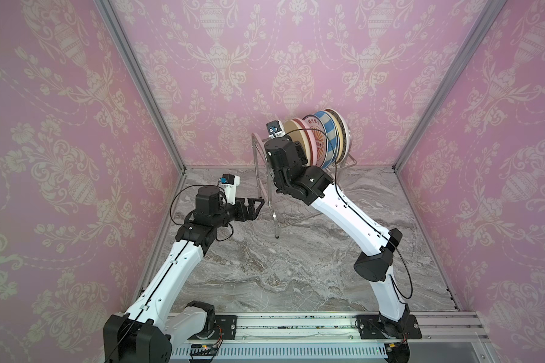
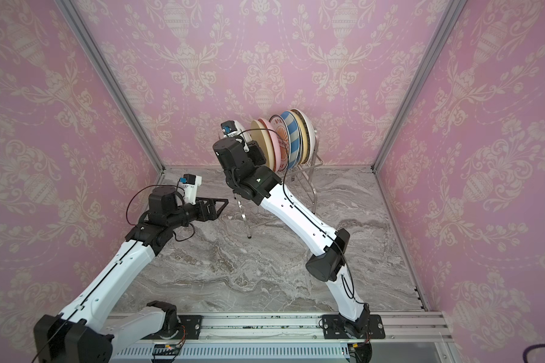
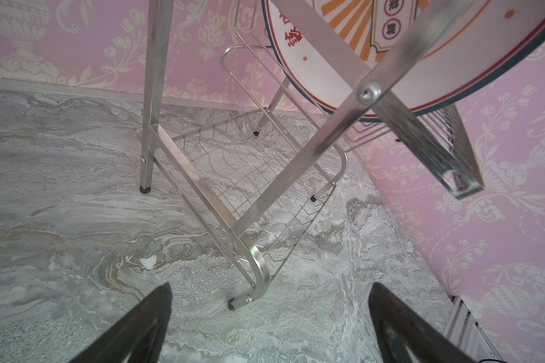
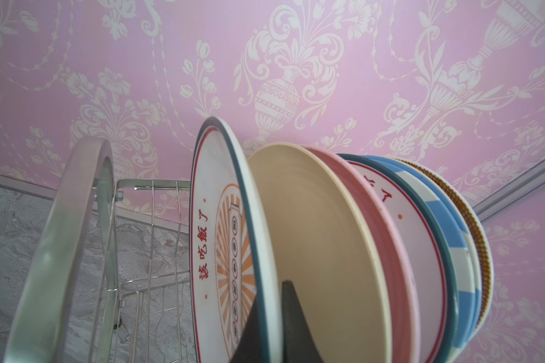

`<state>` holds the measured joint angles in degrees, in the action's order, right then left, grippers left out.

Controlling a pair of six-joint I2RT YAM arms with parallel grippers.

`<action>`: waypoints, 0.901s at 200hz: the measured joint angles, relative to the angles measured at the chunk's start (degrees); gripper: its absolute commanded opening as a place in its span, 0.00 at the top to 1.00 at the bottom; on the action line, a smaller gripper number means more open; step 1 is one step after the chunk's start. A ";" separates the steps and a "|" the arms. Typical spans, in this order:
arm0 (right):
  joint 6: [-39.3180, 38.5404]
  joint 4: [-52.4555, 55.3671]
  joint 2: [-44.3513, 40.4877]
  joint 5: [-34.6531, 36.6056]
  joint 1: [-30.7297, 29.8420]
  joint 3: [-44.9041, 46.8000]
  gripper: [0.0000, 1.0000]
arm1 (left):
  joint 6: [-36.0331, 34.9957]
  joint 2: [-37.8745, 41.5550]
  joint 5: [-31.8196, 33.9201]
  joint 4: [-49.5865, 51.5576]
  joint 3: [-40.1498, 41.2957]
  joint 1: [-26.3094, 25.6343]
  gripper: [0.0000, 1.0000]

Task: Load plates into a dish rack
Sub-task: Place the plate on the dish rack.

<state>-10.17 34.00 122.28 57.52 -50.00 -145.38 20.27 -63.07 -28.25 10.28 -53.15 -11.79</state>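
Tightly, right gripper (image 4: 269,314) pinching sunburst plate (image 4: 213,220) rim, a row of plates beside it in the rack.

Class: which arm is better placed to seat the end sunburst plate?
Right. The right end effector is shut on the sunburst plate; the left end effector is open, low beside the dish rack.

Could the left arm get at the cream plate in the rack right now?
Probably not. The cream plate stands behind the sunburst plate, which the right gripper is pinching, and the right arm and the rack frame seem to lie between. The left gripper is open, low beside the rack.
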 measured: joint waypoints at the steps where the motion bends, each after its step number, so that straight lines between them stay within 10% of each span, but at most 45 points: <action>1: -0.02 0.00 0.02 0.00 0.02 -0.07 1.00 | 0.00 0.00 0.00 0.02 0.00 0.00 0.01; 180: -7.80 -8.98 -0.59 -3.67 -0.09 2.16 1.00 | 0.24 -1.88 0.00 -2.14 0.00 0.00 0.01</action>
<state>-17.98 25.02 121.69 53.84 -50.09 -143.22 20.51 -64.95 -28.25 8.14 -53.15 -11.79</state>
